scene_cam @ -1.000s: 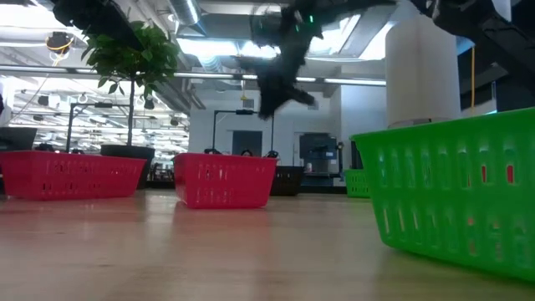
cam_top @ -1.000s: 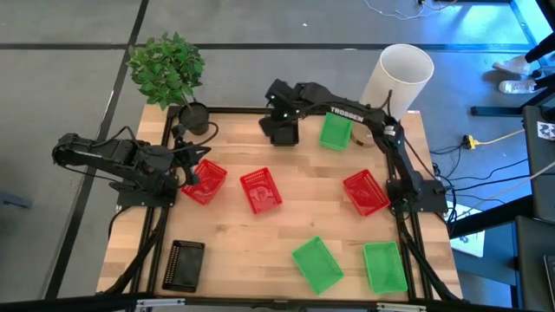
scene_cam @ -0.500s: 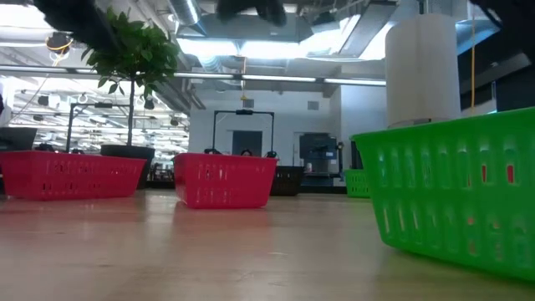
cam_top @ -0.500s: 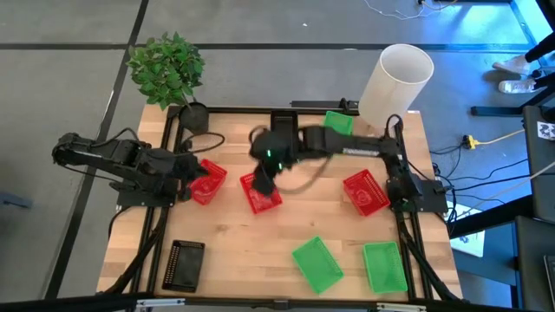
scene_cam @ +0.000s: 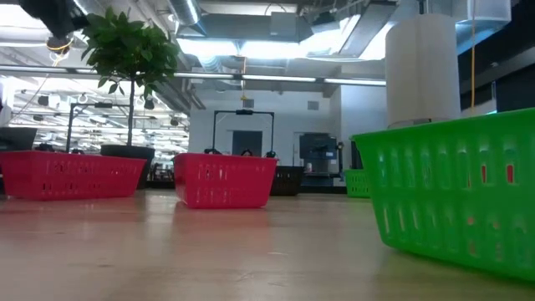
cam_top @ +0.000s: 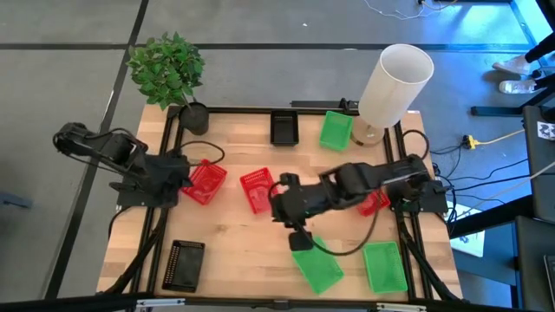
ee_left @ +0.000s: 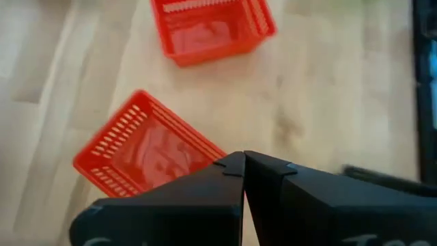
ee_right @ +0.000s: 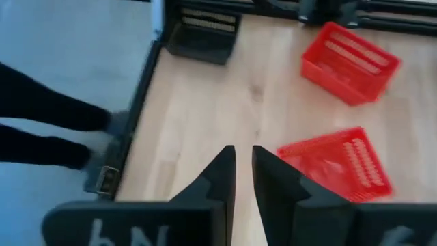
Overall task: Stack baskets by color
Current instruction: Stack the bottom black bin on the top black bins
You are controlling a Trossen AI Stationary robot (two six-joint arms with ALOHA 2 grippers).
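Desk: pale wooden plank desk (cam_top: 234, 243) with visible grain, edged by a dark metal frame.
Red baskets: three small rectangular red plastic baskets with perforated sides. One (cam_top: 205, 181) lies at the left, just beside the left tool; one (cam_top: 257, 190) lies near the middle; the third (cam_top: 375, 203) at the right is mostly hidden under the right arm.
Green baskets: three of the same shape in green plastic. One (cam_top: 335, 130) sits at the far edge; two sit at the near edge, one (cam_top: 319, 268) tilted, one (cam_top: 384, 266) further right. None is stacked.
Black baskets: one black plastic basket (cam_top: 284, 127) sits at the far edge beside the green one; a black perforated one (cam_top: 183, 263) lies at the near left corner.
Left tool: left tool (ee_left: 244, 171) moves above the left side of the desk with its dark fingers pressed together, holding nothing.
Right tool: right tool (ee_right: 243, 158) reaches over the middle of the desk, between the middle red basket and the tilted green one; its fingers stand a narrow gap apart with nothing between them.
Surroundings: a tall smooth white cylinder (cam_top: 395, 82) stands upright at the far right corner; a leafy green plant in a black pot (cam_top: 170, 71) stands at the far left corner.
Obstruction: the right arm crosses above the right-hand red basket.
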